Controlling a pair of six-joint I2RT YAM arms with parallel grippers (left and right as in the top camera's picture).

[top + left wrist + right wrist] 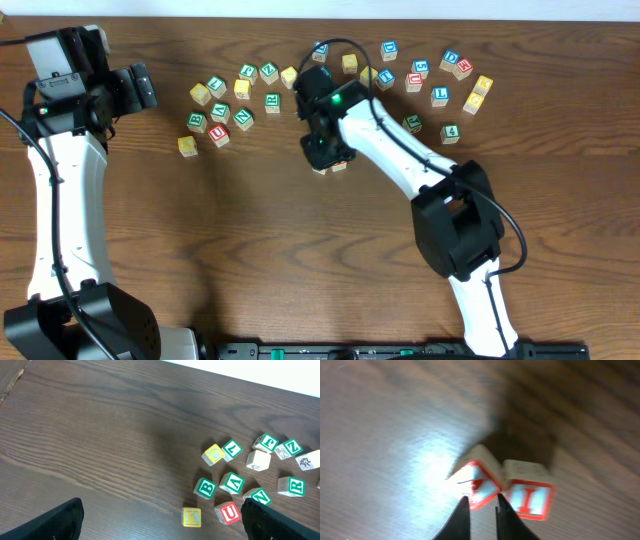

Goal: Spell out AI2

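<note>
Two red-framed letter blocks lie side by side on the table. The tilted left one (479, 482) has a blurred letter, and the right one (529, 494) shows an I. They peek out under my right gripper in the overhead view (331, 167). My right gripper (482, 502) hovers just over the tilted block's near corner with its fingers almost together and nothing held between them; it also shows in the overhead view (325, 148). My left gripper (165, 522) is open and empty, above the table left of a cluster of blocks, and shows in the overhead view (140, 88).
A left cluster of blocks includes a yellow K (191, 516), red U (228, 512), green B (205, 488) and green R (291, 485). Several more blocks are scattered at the back right (440, 85). The right arm (400, 150) stretches diagonally across the middle.
</note>
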